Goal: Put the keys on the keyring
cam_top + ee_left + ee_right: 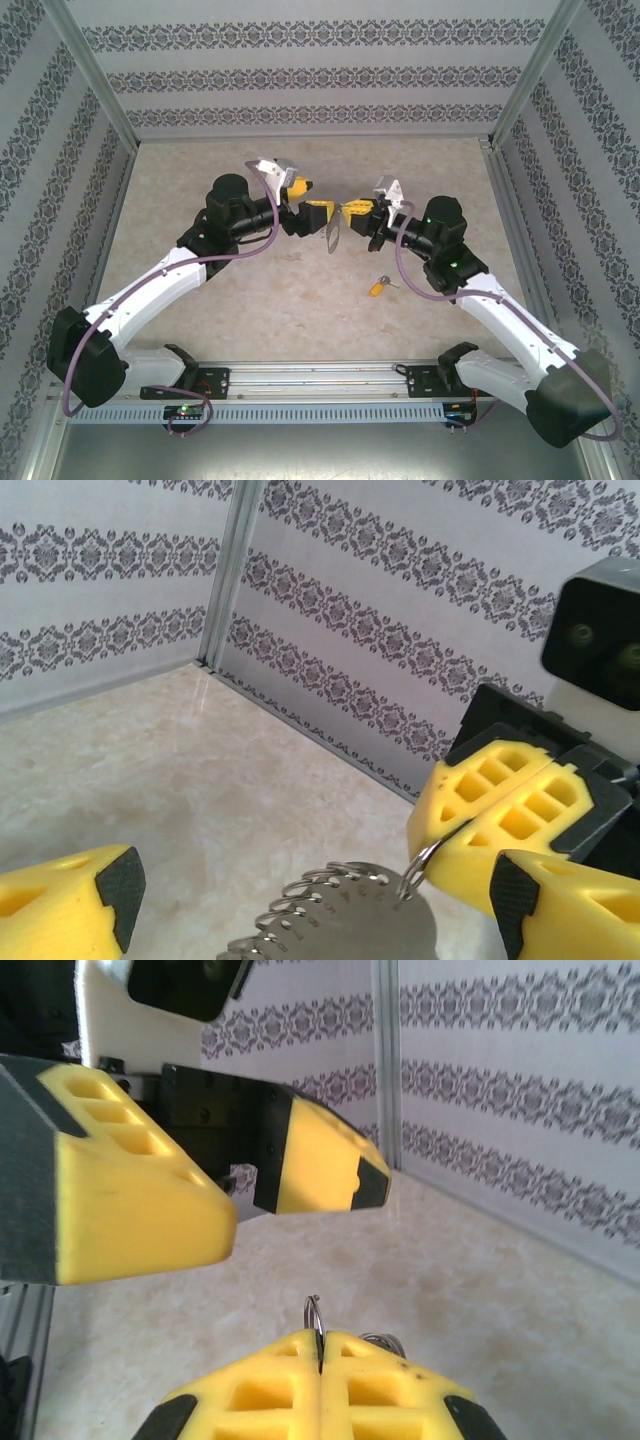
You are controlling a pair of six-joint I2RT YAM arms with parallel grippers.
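Left arm (pixel 160 280) and right arm (pixel 500 310) bend inward; left jaws wide apart (right jaws pressed shut).

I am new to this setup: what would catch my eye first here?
The two arms meet above the middle of the table. The right gripper is shut on the keyring, with the open left gripper around it. A yellow-headed key lies on the table near the right arm.

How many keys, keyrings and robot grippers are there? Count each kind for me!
Small silver key with yellow plastic head: 1
Dark grey flat oval keyring: 1
Yellow-fingered grippers: 2, left gripper and right gripper
Total: 4
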